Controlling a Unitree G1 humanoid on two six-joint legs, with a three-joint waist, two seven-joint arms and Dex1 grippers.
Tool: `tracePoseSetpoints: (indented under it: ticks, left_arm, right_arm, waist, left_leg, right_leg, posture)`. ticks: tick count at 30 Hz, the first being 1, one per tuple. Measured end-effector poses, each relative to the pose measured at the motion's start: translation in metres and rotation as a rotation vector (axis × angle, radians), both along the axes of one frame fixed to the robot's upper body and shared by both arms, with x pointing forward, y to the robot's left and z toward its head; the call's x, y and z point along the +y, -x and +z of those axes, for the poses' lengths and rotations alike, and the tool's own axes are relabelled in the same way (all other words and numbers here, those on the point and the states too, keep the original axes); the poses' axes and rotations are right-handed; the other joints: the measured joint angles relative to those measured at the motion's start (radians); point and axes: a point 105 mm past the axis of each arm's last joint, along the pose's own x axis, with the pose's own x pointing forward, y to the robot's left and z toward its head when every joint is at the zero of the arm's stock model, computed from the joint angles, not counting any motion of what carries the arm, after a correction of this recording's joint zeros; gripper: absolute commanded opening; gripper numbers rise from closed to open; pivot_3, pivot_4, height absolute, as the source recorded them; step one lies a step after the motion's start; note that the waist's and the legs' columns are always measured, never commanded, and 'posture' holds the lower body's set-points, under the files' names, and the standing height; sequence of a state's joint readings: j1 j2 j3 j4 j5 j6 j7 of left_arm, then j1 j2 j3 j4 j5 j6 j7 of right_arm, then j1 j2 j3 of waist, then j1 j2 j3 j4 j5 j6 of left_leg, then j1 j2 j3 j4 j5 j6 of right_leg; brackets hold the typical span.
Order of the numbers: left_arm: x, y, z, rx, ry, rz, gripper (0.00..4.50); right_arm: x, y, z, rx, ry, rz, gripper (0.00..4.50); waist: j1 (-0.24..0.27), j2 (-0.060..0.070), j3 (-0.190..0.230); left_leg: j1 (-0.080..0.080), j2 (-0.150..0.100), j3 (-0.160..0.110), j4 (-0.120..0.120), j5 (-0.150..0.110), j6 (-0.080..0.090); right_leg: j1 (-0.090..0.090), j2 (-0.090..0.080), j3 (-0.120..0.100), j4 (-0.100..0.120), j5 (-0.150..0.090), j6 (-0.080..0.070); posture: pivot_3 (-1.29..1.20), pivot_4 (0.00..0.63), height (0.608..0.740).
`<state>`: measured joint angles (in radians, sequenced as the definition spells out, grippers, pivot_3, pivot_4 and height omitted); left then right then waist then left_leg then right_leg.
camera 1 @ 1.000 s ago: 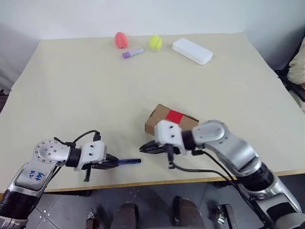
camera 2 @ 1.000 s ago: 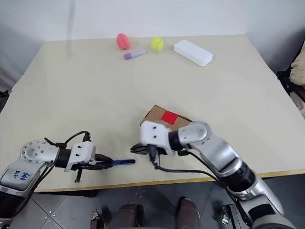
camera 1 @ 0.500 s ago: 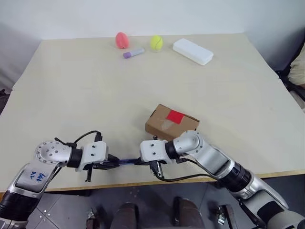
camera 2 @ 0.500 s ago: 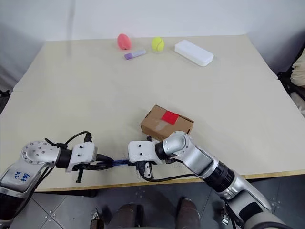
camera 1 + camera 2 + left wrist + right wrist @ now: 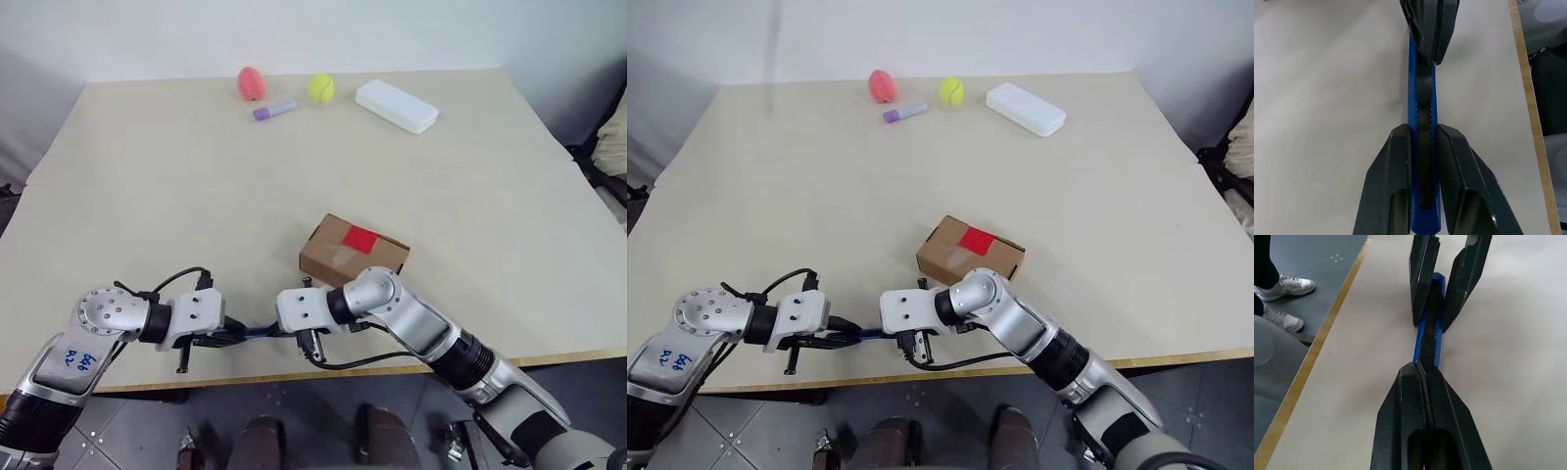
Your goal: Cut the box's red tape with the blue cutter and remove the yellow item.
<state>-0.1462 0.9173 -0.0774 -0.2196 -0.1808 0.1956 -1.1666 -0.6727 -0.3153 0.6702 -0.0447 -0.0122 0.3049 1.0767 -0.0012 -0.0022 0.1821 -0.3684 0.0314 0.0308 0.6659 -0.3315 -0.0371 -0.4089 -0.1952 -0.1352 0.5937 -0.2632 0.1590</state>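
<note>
While your left gripper [image 5: 1423, 161] clamps the blue cutter [image 5: 1423, 127] by its handle near the table's [image 5: 147, 196] front edge, your right gripper [image 5: 1425, 374] meets the cutter's other end with its fingers pressed together, tips on or just over the dark slider; whether they actually touch it you cannot tell from these views. The cutter lies level, just above or on the tabletop, between the two grippers. The box [image 5: 353, 252] sits just behind the right wrist, flaps down, its red tape [image 5: 360, 238] unbroken. The yellow item is presumably inside.

Your risks, as judged from this moment: if the shut right fingers push along the cutter to slide the blade out, the cutter could slip backward through the left grip, which holds only the narrow sides. Press off-centre and the tool could twist or pivot out and drop over the nearby table edge. Should the blade come out too far, it may bend or dig into the cardboard later and nick what is inside. The right forearm also hangs close to the box and could nudge it.

Count: one box, one tape patch, one cutter, two grippers. At the far edge lie one pink egg [image 5: 249, 81], one purple tube [image 5: 273, 109], one tennis ball [image 5: 319, 87] and one white case [image 5: 396, 105].
</note>
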Motion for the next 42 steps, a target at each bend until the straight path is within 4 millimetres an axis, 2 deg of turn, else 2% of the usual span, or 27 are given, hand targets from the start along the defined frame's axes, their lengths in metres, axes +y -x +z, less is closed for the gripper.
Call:
tracePoseSetpoints:
  ticks: [5, 8, 10, 11, 13, 16, 18, 21, 25, 29, 35, 38, 42]
  left_arm:
    - [-0.001, -0.001, 0.000, -0.003, 0.001, -0.003, 0.42]
    - [-0.003, -0.001, 0.000, -0.011, 0.013, -0.009, 0.42]
    - [-0.006, 0.000, 0.000, -0.025, 0.034, -0.017, 0.42]
    - [-0.007, 0.000, -0.001, -0.029, 0.048, -0.018, 0.42]
    - [-0.007, -0.001, -0.002, -0.043, 0.079, -0.008, 0.42]
    - [-0.002, -0.004, 0.002, -0.092, 0.135, 0.009, 0.42]
    - [-0.001, -0.008, 0.010, -0.145, 0.191, 0.024, 0.42]
    - [0.000, -0.017, 0.022, -0.214, 0.240, 0.034, 0.42]
    - [0.009, -0.027, 0.044, -0.335, 0.306, 0.075, 0.42]
    - [0.002, -0.040, 0.063, -0.490, 0.409, 0.078, 0.42]
    - [-0.012, -0.059, 0.083, -0.741, 0.510, 0.084, 0.42]
    - [-0.022, -0.067, 0.087, -0.827, 0.534, 0.082, 0.42]
    - [-0.028, -0.074, 0.083, -0.890, 0.540, 0.095, 0.42]
  right_arm:
    - [0.005, 0.000, 0.000, -0.004, -0.013, 0.008, 0.02]
    - [0.004, -0.003, 0.008, 0.004, -0.044, -0.015, 0.02]
    - [0.002, -0.004, 0.027, 0.040, -0.113, -0.054, 0.02]
    - [-0.001, -0.004, 0.037, 0.055, -0.146, -0.068, 0.18]
    - [-0.012, 0.001, 0.058, 0.122, -0.187, -0.090, 0.60]
    - [-0.040, 0.003, 0.084, 0.221, -0.185, -0.139, 1.52]
    - [-0.050, -0.003, 0.101, 0.218, -0.227, -0.184, 2.22]
    - [-0.058, -0.009, 0.110, 0.217, -0.232, -0.229, 3.25]
    - [-0.078, -0.028, 0.135, 0.173, -0.255, -0.334, 4.47]
    - [-0.084, -0.041, 0.148, 0.198, -0.259, -0.393, 4.47]
    - [-0.092, -0.079, 0.157, 0.261, -0.233, -0.606, 4.47]
    - [-0.084, -0.086, 0.158, 0.365, -0.233, -0.636, 4.47]
    - [-0.085, -0.092, 0.152, 0.471, -0.208, -0.681, 4.47]
  waist:
    - [0.001, 0.000, 0.000]
    - [0.001, 0.000, 0.000]
    - [0.000, 0.000, 0.000]
    - [0.000, 0.000, 0.000]
    - [0.000, 0.000, 0.000]
    - [0.000, 0.000, 0.000]
    - [-0.001, 0.000, 0.000]
    - [-0.004, 0.000, 0.000]
    - [-0.004, 0.000, 0.000]
    - [-0.004, -0.001, 0.000]
    - [-0.007, -0.001, 0.000]
    - [-0.013, -0.001, 0.000]
    - [-0.027, -0.001, -0.001]
  left_leg:
    - [0.000, 0.000, 0.000, 0.000, 0.000, 0.000]
    - [0.000, 0.000, 0.000, 0.000, 0.000, 0.000]
    - [-0.001, 0.000, 0.000, 0.000, 0.000, 0.000]
    - [-0.001, 0.000, 0.000, 0.000, 0.000, 0.000]
    - [-0.001, 0.000, 0.000, 0.000, 0.000, 0.000]
    - [-0.001, 0.000, 0.000, 0.001, 0.000, 0.000]
    - [-0.001, 0.001, 0.000, 0.000, 0.000, 0.000]
    - [-0.001, 0.001, 0.001, 0.000, 0.000, 0.000]
    - [-0.001, 0.001, 0.002, 0.000, 0.000, 0.001]
    - [-0.001, 0.001, 0.002, 0.001, 0.000, 0.001]
    - [-0.001, 0.001, 0.003, 0.001, 0.000, 0.001]
    - [-0.001, 0.001, 0.003, 0.001, 0.000, 0.001]
    - [-0.002, 0.001, 0.003, 0.001, -0.001, 0.001]
  right_leg:
    - [0.000, 0.000, 0.000, 0.000, 0.000, 0.000]
    - [0.000, 0.000, 0.000, 0.000, 0.000, 0.000]
    - [0.000, 0.000, 0.000, 0.000, 0.000, 0.000]
    - [-0.001, 0.000, 0.000, 0.000, 0.000, 0.000]
    - [-0.001, 0.000, 0.000, 0.000, 0.000, 0.000]
    - [-0.001, 0.000, 0.000, 0.000, 0.000, 0.000]
    - [-0.001, 0.001, 0.000, 0.000, 0.000, 0.000]
    - [-0.002, 0.001, 0.001, 0.000, 0.000, 0.000]
    - [-0.002, 0.001, 0.001, 0.000, 0.001, 0.000]
    - [-0.002, 0.001, 0.002, 0.000, 0.001, 0.000]
    - [-0.002, 0.001, 0.002, 0.000, 0.001, 0.001]
    - [-0.002, 0.001, 0.002, -0.001, 0.002, 0.001]
    - [-0.002, 0.001, 0.002, -0.001, 0.002, 0.002]
  posture:
    - [0.00, 0.150, 0.740]
    - [0.00, 0.150, 0.740]
    - [0.00, 0.150, 0.740]
    - [0.00, 0.150, 0.740]
    - [0.00, 0.150, 0.740]
    - [0.00, 0.150, 0.740]
    - [0.00, 0.150, 0.740]
    - [0.00, 0.150, 0.740]
    - [0.00, 0.150, 0.740]
    - [0.00, 0.150, 0.740]
    - [0.00, 0.150, 0.740]
    - [0.00, 0.150, 0.740]
    - [0.00, 0.150, 0.740]
